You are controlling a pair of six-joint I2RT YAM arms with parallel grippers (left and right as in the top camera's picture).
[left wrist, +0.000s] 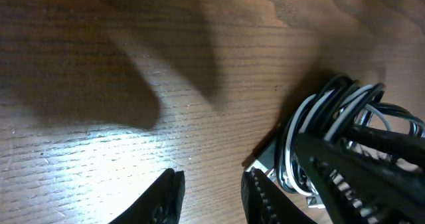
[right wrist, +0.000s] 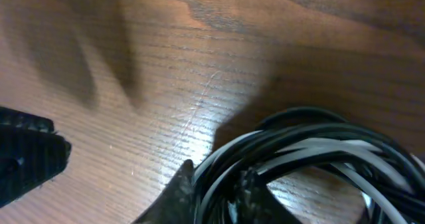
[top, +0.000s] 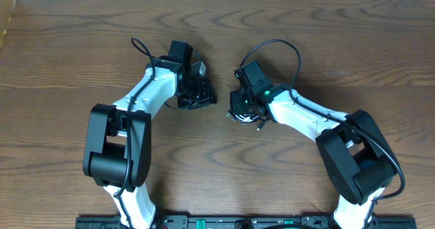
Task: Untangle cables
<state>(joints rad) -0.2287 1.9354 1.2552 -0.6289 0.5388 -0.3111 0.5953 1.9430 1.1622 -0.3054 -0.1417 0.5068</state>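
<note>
Right gripper (right wrist: pixel 214 187): nipped onto black-and-white cables (right wrist: pixel 312 147), middle of table (top: pixel 61 45), well off every edge. Left gripper (left wrist: pixel 211 196): ajar, empty, beside bundle.

We see both arms reach forward from their bases and bend inward, so the two wrists face each other near the middle, close but apart. Our left arm (top: pixel 146 93) angles to the right with the left gripper (top: pixel 197 94) held low; in its wrist view the fingers (left wrist: pixel 166 197) stand a little apart with nothing between them. Our right arm (top: pixel 299 113) angles to the left, and the right gripper (top: pixel 241 112) has its fingers (right wrist: pixel 180 194) drawn close, with strands of the cables (right wrist: pixel 312 144) pinched between them
</note>
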